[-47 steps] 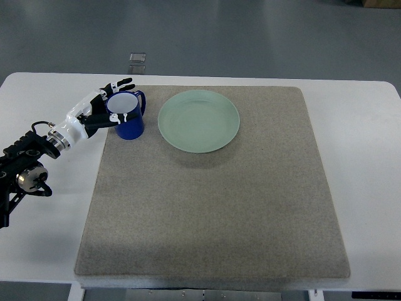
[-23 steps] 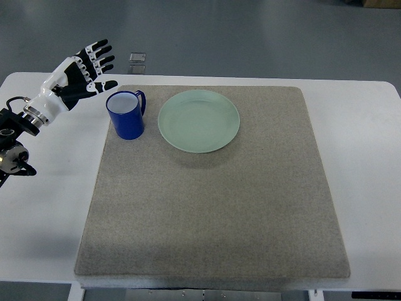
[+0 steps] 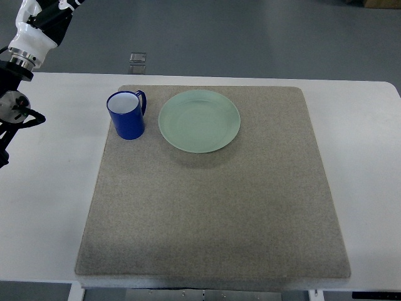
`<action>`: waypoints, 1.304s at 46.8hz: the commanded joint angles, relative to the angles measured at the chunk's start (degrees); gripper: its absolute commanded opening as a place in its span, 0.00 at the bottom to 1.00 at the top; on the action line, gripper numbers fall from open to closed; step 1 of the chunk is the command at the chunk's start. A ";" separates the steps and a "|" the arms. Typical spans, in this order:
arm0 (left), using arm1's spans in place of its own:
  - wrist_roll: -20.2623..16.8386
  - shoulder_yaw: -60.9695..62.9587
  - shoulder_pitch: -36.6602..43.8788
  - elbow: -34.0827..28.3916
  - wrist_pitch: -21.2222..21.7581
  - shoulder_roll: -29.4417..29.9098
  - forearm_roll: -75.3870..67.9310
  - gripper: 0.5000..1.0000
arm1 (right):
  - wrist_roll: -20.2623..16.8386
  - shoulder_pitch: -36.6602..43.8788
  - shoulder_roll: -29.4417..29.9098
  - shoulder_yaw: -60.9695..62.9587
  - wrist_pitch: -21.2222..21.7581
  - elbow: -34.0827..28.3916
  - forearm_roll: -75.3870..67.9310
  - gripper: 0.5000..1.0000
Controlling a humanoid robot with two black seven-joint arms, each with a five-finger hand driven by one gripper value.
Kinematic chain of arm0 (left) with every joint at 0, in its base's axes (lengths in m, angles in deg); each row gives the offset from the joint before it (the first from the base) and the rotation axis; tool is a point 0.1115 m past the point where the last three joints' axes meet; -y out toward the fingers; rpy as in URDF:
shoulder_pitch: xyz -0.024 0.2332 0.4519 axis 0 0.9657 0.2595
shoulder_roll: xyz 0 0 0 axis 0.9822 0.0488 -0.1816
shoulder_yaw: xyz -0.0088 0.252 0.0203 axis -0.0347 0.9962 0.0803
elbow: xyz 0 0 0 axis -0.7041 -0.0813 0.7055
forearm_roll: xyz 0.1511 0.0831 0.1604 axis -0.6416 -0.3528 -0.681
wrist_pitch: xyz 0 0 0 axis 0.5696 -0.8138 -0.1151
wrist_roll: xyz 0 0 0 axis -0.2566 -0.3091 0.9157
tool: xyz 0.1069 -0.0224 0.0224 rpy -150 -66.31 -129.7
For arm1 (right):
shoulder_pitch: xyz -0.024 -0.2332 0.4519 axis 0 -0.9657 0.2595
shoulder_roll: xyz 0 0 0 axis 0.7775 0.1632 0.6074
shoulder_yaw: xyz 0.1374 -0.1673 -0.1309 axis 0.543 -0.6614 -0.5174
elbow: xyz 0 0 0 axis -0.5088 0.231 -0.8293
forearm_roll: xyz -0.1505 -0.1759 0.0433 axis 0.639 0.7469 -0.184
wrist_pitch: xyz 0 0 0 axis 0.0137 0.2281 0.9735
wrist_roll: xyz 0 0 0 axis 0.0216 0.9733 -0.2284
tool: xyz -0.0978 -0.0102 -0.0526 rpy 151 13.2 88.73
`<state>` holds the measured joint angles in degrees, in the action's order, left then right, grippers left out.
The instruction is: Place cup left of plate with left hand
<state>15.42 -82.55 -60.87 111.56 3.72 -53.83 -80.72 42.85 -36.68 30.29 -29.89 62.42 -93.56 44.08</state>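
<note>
A blue cup [image 3: 127, 115] with a white inside stands upright on the grey mat [image 3: 213, 200], its handle turned toward the plate. Just to its right lies the pale green plate [image 3: 199, 120], a small gap between them. My left hand [image 3: 45, 20] is raised at the top left corner, well clear of the cup, and is cut off by the picture's edge. Only its wrist, the back of the palm and part of a finger show. Nothing is held that I can see.
The mat covers most of a white table [image 3: 44, 207]. A small clear box [image 3: 138, 59] sits beyond the table's far edge, behind the cup. My left arm's black joints [image 3: 11, 103] hang over the table's left side.
My left hand has let go of the cup and pulled away up and to the left, nearly out of the picture. The cup stays where it was set.
</note>
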 commanded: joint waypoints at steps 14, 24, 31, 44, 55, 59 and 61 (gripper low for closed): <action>3.41 0.01 -1.82 -0.54 11.22 -4.80 3.34 0.92 | 0.00 0.00 0.00 0.00 0.00 -0.07 0.00 0.86; 6.31 0.01 -2.44 -2.29 13.87 -7.35 10.28 0.90 | 0.00 0.00 0.00 0.00 0.00 -0.07 0.00 0.86; 7.19 0.01 -2.79 -2.56 13.95 -7.53 13.63 0.89 | 0.00 0.00 0.00 0.00 0.00 -0.07 0.00 0.86; 7.01 0.11 -2.61 -3.53 14.31 -8.23 13.89 0.99 | 0.00 0.00 0.00 0.00 0.00 -0.07 0.00 0.86; 11.22 0.01 -2.70 -4.23 14.83 -9.11 19.95 0.99 | 0.00 0.00 0.00 0.00 0.00 0.02 0.00 0.86; 13.25 0.01 -2.79 -4.93 14.83 -9.11 24.17 0.99 | 0.00 0.00 0.00 0.00 0.00 -0.07 0.00 0.86; 13.25 0.01 -2.96 -5.02 14.75 -9.11 25.23 0.99 | 0.00 0.00 0.00 0.00 0.00 -0.07 0.00 0.86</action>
<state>28.22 -82.54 -63.64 106.78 18.55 -62.94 -57.69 42.85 -36.69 30.29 -29.89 62.41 -93.58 44.08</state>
